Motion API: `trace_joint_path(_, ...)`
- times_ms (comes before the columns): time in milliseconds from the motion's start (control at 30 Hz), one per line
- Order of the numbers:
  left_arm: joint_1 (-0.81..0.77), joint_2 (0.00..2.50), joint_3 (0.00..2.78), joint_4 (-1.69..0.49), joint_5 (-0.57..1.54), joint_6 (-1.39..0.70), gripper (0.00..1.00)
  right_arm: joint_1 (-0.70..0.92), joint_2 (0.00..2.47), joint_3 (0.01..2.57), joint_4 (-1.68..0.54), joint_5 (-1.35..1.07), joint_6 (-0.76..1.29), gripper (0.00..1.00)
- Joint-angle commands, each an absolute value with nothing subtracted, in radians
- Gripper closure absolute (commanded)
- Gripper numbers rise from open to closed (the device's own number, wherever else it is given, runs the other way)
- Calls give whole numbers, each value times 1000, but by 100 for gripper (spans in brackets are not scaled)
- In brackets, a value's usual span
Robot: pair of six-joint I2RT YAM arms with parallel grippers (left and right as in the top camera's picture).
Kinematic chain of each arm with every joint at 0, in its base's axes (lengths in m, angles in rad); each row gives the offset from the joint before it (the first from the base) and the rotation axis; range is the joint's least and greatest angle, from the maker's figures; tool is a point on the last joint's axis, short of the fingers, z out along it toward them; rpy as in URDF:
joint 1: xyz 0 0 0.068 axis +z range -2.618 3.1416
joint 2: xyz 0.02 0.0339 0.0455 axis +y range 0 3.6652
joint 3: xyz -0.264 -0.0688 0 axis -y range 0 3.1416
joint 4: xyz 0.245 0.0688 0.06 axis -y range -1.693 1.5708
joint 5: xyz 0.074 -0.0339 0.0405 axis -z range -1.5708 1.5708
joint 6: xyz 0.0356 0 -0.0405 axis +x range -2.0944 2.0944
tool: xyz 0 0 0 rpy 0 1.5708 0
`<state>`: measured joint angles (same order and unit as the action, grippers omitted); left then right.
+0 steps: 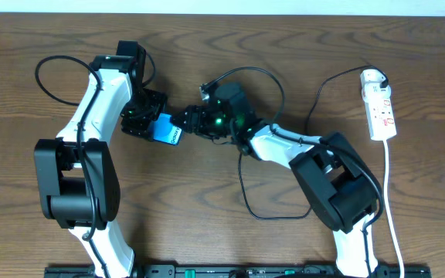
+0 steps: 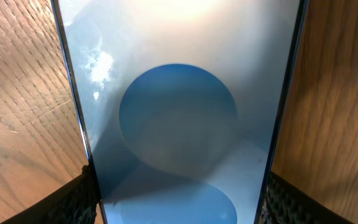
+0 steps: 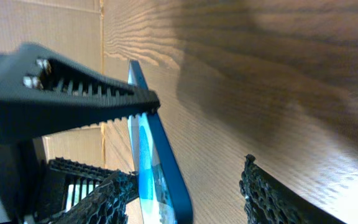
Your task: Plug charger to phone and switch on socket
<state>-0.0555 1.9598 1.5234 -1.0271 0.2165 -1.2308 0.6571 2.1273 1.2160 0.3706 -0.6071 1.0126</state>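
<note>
Phone (image 2: 179,93) clamped in your left gripper (image 2: 179,202), right gripper (image 3: 188,180) spread wide at its end: hold it steady and close the right gripper on that end.

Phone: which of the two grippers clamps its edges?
The left gripper: its pads press both long edges of the phone. The right gripper stands open, not clamping it.

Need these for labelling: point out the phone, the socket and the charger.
phone (image 2: 179,112), left wrist view, middle of its blue screen.
socket (image 1: 382,116), overhead view, white body of the strip.
charger (image 1: 373,76), overhead view, white plug head at the strip's far end.
</note>
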Motion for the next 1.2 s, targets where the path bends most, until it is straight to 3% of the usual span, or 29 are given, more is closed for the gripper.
trace_joint_path(0, -59, 1941, 1531, -1032, 240, -1233, 42, 704, 2127, 1229, 370, -539, 1018, 51)
trace_joint_path(300, -59, 1941, 1531, -1034, 297, -1233, 41, 714, 2127, 1229, 371, -470, 1055, 67)
trace_joint_path(700, -59, 1941, 1531, -1035, 378, -1233, 41, 730, 2127, 1229, 401, -447, 1070, 71)
trace_joint_path(933, -59, 1941, 1531, -1035, 378, -1233, 42, 730, 2127, 1229, 401, -447, 1069, 82)
trace_joint_path(1167, -59, 1941, 1531, -1035, 378, -1233, 42, 730, 2127, 1229, 401, -447, 1069, 86)
